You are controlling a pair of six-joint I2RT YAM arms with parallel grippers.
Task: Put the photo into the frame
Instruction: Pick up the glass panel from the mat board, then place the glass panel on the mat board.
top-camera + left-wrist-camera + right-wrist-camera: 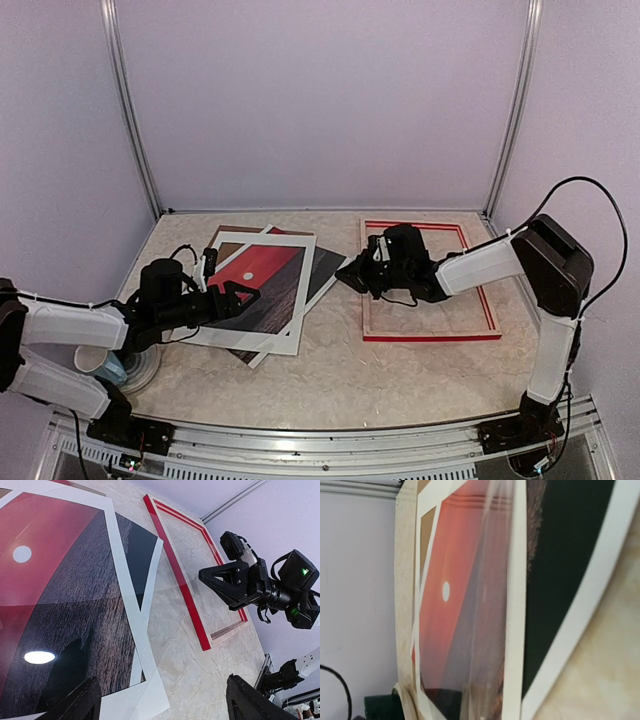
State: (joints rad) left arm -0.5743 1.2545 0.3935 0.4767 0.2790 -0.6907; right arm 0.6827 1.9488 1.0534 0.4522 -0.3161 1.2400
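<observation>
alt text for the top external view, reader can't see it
A red sunset photo lies face up under a clear, white-bordered sheet on the table, an empty red frame flat to its right. The open left hand is over the photo's near-left edge; the shut right hand sits between stack and frame.

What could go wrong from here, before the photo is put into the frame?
The photo lies under a clear, white-bordered sheet; the open left tool over it might drag the wrong sheet. The shut right tool sits at that pile's edge, close to the frame; a sweep could knock the frame askew.
</observation>
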